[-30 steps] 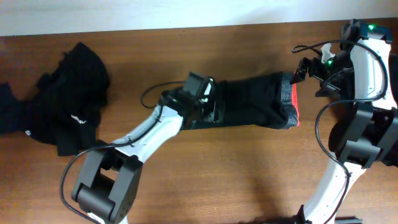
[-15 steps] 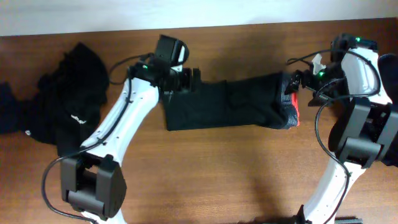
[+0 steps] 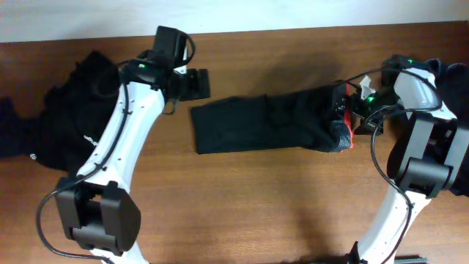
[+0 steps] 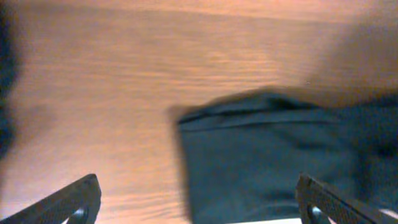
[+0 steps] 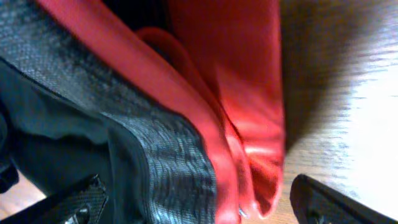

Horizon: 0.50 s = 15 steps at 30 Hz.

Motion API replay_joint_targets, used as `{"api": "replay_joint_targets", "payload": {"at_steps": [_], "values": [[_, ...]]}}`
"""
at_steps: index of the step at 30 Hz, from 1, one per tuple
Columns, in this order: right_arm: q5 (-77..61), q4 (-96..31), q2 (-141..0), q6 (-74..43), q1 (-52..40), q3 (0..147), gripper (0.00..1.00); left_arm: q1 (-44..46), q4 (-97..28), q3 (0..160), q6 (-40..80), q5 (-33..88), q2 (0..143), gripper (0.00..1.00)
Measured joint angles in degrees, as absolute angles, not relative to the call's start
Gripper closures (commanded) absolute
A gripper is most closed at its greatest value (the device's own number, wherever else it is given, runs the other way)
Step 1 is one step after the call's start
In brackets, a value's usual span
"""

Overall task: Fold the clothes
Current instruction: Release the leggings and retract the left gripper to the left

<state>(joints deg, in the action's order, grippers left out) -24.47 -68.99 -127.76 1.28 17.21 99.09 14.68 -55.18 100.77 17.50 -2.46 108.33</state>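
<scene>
— Three lots of clothes [image 3: 267,125], as I read it. Where are they?

— Black trousers [image 3: 249,128] lie folded into a long band across the middle of the table [image 3: 256,205], running from 9 to 3 o'clock. A loose pile [image 3: 80,110] of dark garments sits well apart at the table's 9 o'clock edge, with a small white logo [image 3: 91,139] showing on it. Another dark pile lies at the 3 o'clock edge.

— Which end of the trousers is the waist?

— The 3 o'clock end. The speckled grey waistband [image 5: 168,143] is turned back there, with the bright red lining [image 5: 249,93] showing beside it.

— And the right gripper [image 3: 353,110]?

— Right at that end. Its fingers [image 5: 74,199] are spread wide, with the waistband and lining filling the wrist view between them. They clamp nothing. Whether a finger touches the cloth, I cannot tell.

— The left gripper [image 3: 199,83]?

— It is at about 11 o'clock from the trousers' leg end, near it but apart, over bare wood. Its jaws are also fully apart and empty. In its wrist view the blurred leg end lies toward 4 o'clock, and the fingers [image 4: 68,202] frame wood and cloth.

— Is the pile with the logo touched?

— By neither gripper. The left arm [image 3: 117,139] crosses just beside it at 3 o'clock.
</scene>
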Motion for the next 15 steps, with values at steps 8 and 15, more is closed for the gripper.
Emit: {"api": "replay_joint_targets", "payload": {"at_steps": [8,15], "values": [[-27.2,-64.8,-127.5,-0.3,17.2,95.7,0.01,7.6,-62.3,105.3,17.5,-8.0,108.3,0.01],[-30.1,-60.0,-126.1,-2.0,17.2,92.6,0.18,3.4,-65.6,109.1,17.5,-9.4,108.3,0.01]]}}
